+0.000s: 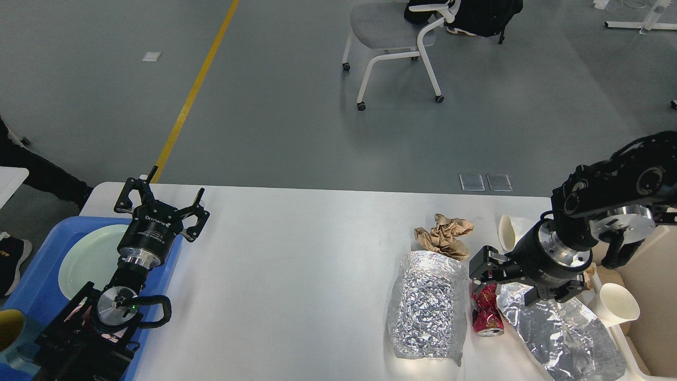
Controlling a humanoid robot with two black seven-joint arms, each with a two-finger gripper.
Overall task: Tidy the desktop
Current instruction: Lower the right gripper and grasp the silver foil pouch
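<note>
My right gripper (502, 286) is hanging open over the crushed red can (487, 313) near the desktop's (296, 275) right edge; my left gripper (161, 207) is sitting open by the blue tray (39, 275) holding a plate (87, 259).

The big white desktop (296, 264) is holding a blue tray (47, 248) at its left end — and at its right end a brown paper ball (443, 235), two shiny foil bags (426, 309) (563, 330), a squashed red can (486, 315) and a white paper cup (509, 230) are lying.
</note>
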